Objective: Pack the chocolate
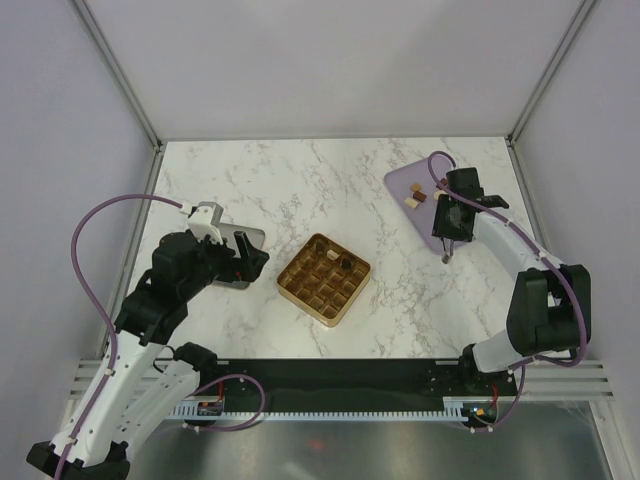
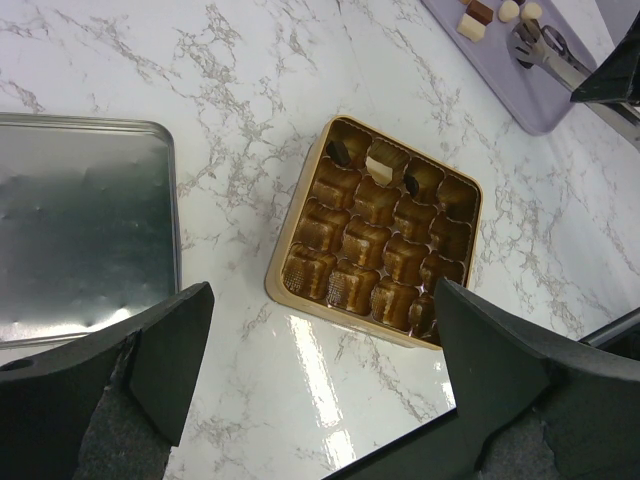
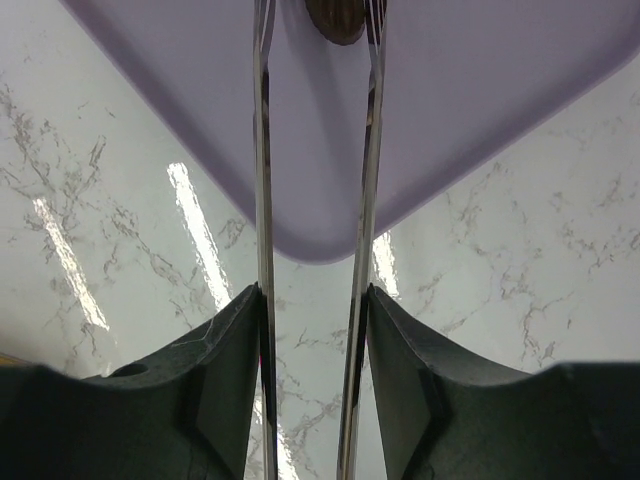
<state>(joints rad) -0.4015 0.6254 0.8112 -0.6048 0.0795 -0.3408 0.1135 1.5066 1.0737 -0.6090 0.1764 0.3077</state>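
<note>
The gold grid tray (image 1: 323,279) sits mid-table; in the left wrist view (image 2: 290,290) three of its far cells hold chocolate: a dark piece (image 2: 338,152), a cream piece (image 2: 380,163) and another dark piece (image 2: 410,184). More chocolates (image 1: 415,200) lie on a lilac tray (image 1: 400,180) at the back right. My right gripper (image 1: 450,210) (image 3: 312,295) is shut on metal tongs (image 3: 262,150), whose two arms reach over the lilac tray (image 3: 480,90) to either side of a brown chocolate (image 3: 335,18). My left gripper (image 1: 250,258) (image 2: 322,300) is open and empty, just left of the gold tray.
A silver metal tin (image 2: 80,230) lies flat left of the gold tray, partly under my left gripper (image 1: 248,238). The tongs and loose chocolates also show in the left wrist view (image 2: 545,52) at the top right. Grey walls enclose the marble table (image 1: 300,180).
</note>
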